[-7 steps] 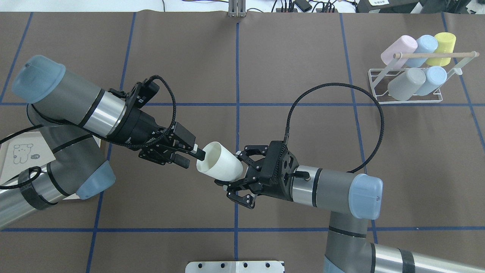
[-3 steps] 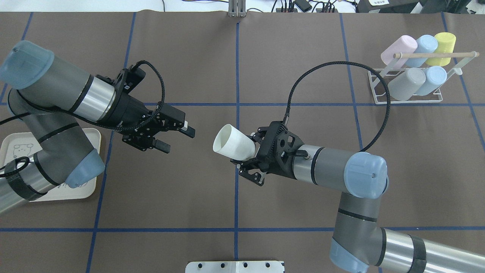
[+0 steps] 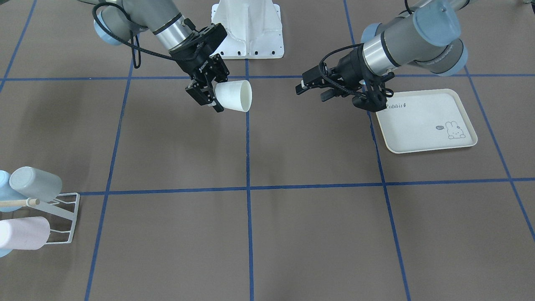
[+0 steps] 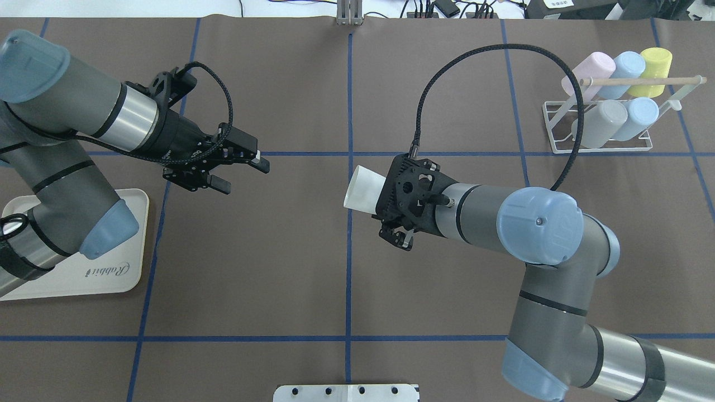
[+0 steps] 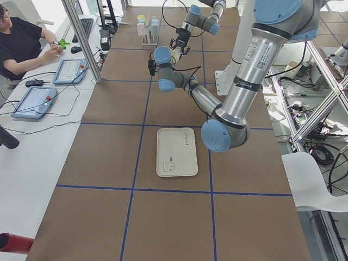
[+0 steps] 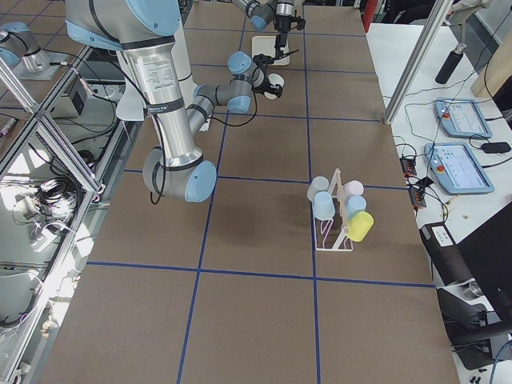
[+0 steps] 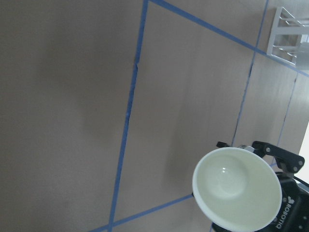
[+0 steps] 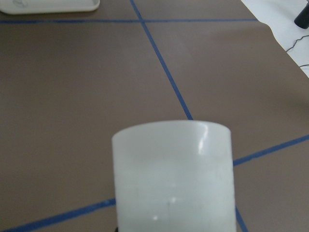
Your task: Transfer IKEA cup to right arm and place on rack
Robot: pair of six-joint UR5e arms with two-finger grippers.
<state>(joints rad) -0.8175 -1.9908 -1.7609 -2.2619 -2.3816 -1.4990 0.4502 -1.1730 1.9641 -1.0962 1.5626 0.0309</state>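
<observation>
The white IKEA cup [image 4: 362,188] lies on its side in the air over the table's middle, with my right gripper [image 3: 217,97] shut on its base. Its open mouth faces my left gripper, as the cup [image 7: 236,189] shows in the left wrist view. In the right wrist view the cup [image 8: 174,176] fills the lower middle. My left gripper [image 4: 244,176] hangs open and empty well to the cup's left, and the same left gripper [image 3: 311,93] shows in the front view. The white wire rack [image 4: 558,146] with its wooden rod [image 4: 642,81] stands at the far right.
Several pastel cups [image 4: 600,123] hang on the rack's prongs. A cream rabbit-print tray [image 3: 426,121] lies under my left arm. The white base plate [image 4: 346,392] sits at the table's near edge. A person [image 5: 24,41] sits at a side table beyond the mat.
My left gripper has let go of the cup's rim and drawn back to the left. My right gripper has carried the cup farther from the robot and to the right, turning its wrist.
</observation>
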